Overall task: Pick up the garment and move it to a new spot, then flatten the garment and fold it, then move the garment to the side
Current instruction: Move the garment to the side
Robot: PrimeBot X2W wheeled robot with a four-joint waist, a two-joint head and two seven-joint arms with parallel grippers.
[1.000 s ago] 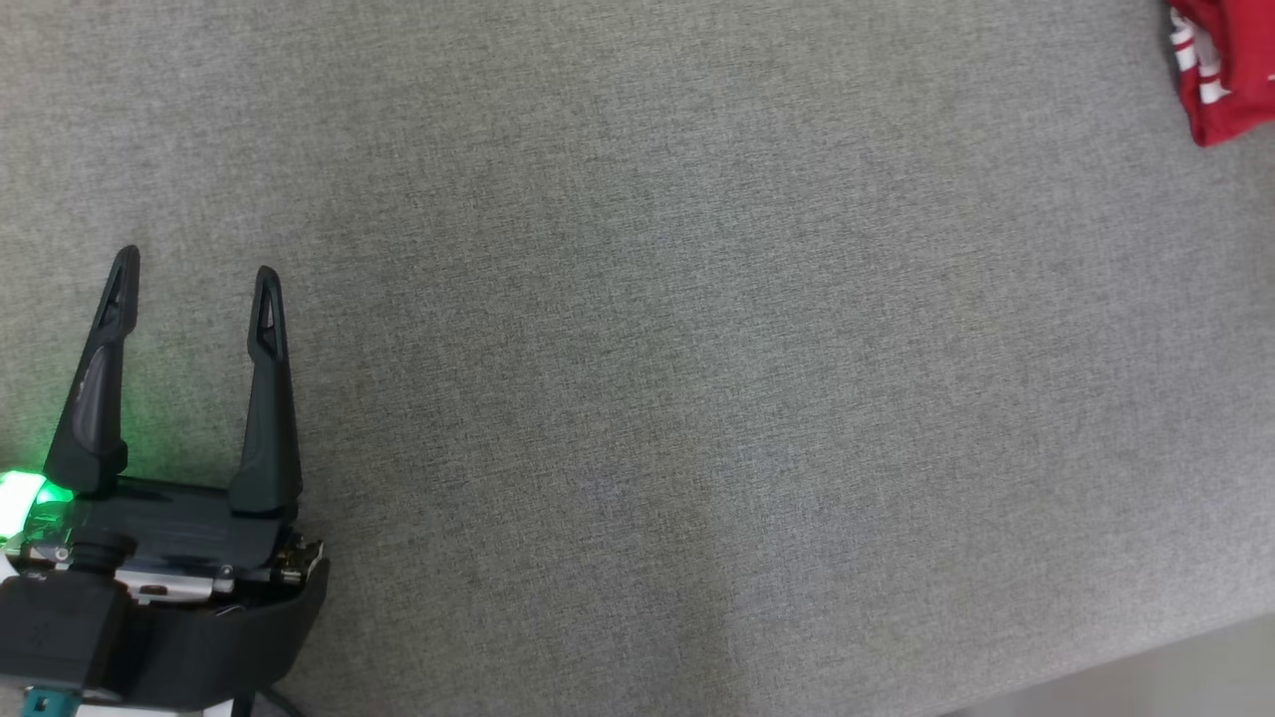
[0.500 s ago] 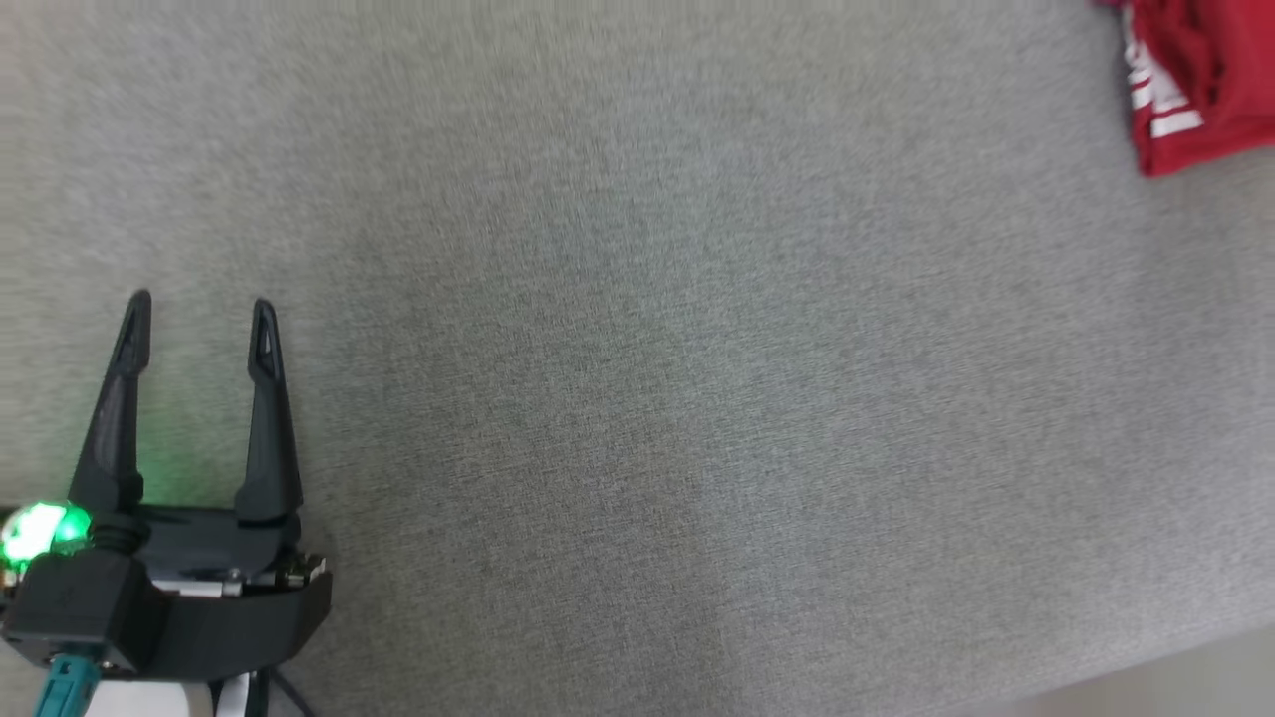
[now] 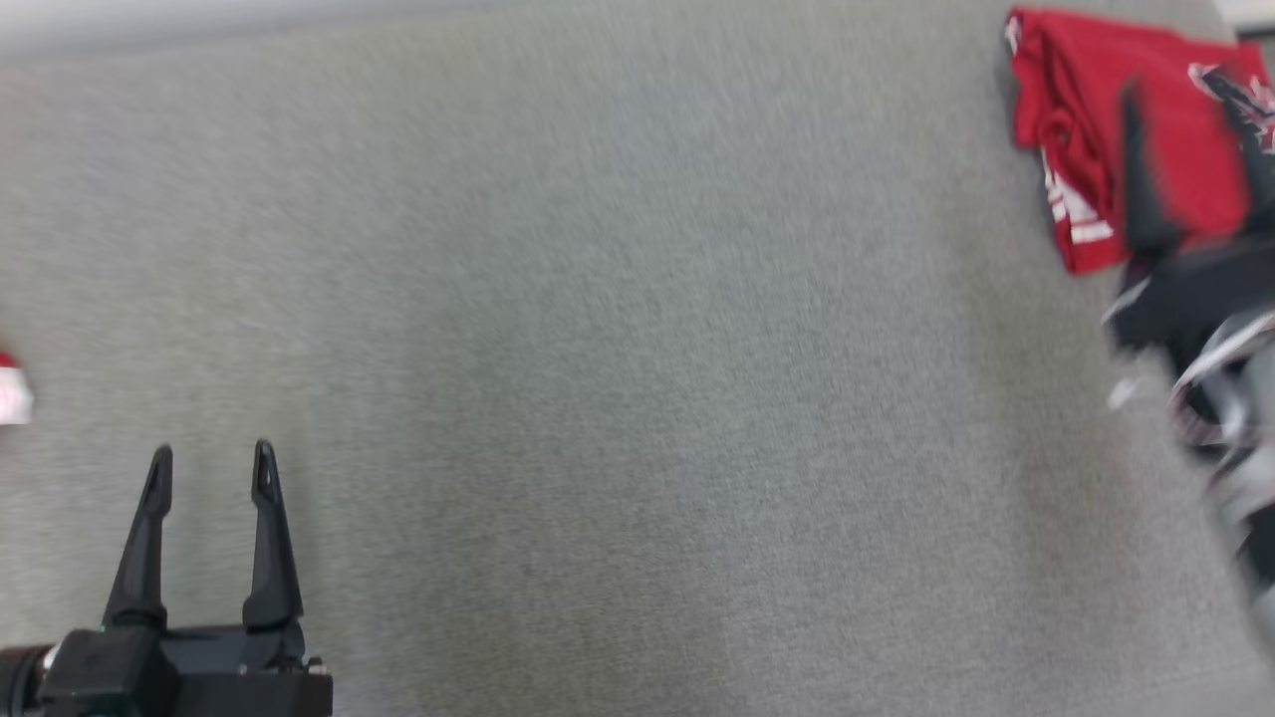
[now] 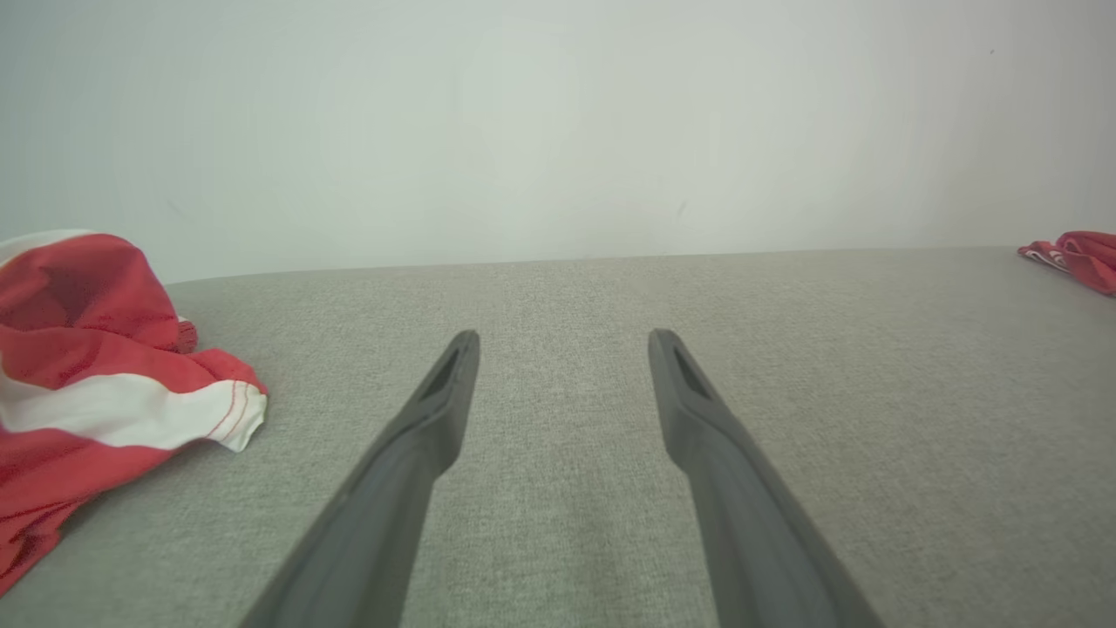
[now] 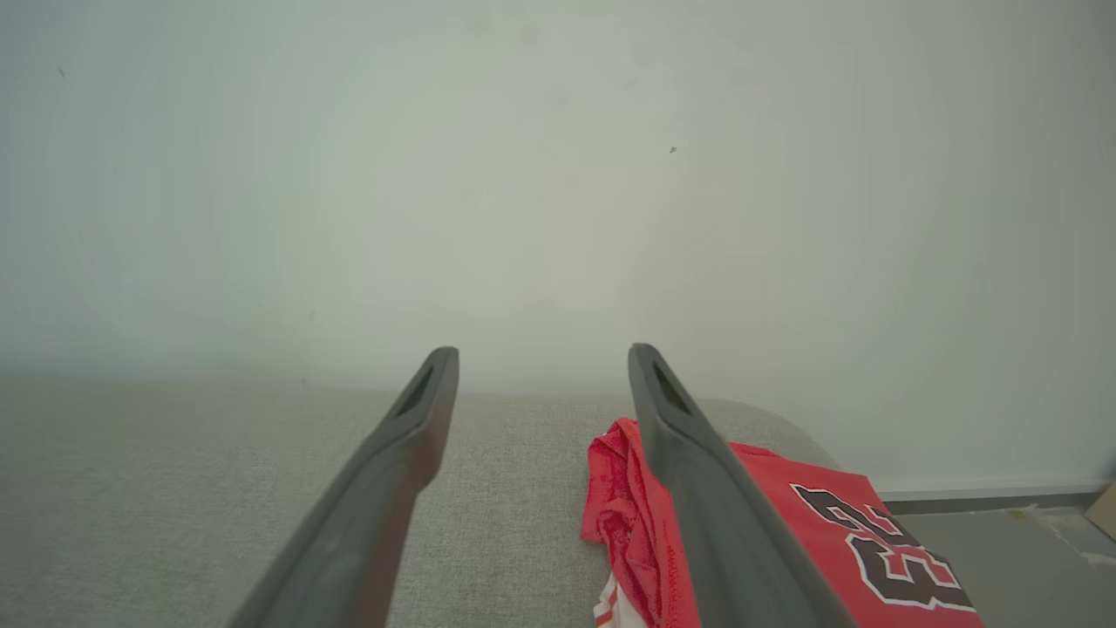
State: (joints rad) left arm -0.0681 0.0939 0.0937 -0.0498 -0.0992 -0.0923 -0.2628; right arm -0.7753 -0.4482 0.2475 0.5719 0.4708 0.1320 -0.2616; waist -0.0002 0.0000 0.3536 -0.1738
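Grey fabric is covering the counter [image 3: 637, 398], which is stretching away beneath and ahead of both pairs of jaws. Behind it, a pale wall [image 4: 558, 131] is rising beyond the fingertips in both wrist views.

The garment [image 3: 1071, 129], red with white trim and a black number outlined in white, is lying folded at the counter's far end, right by the right jaws. In the head view, blurred by motion, the right jaws' dark fingers [image 3: 1146, 179] are showing over the red cloth. In the right wrist view the garment [image 5: 872, 523] is lying ahead of and below the right jaws, mostly to the right of the gap, with the right-hand finger [image 5: 697, 488] crossing in front of its bunched edge. I cannot tell whether that finger is touching the cloth. The right jaws are standing wide apart, with nothing between them.

A red-and-white cloth [image 4: 87, 375] is lying crumpled on the counter to the left of the left jaws, apart from them. The left jaws are also spread wide and gripping nothing, their fingers [image 4: 418, 436] pointing across bare grey fabric, and the garment [image 4: 1081, 253] is sitting well apart from them, far off to their right.
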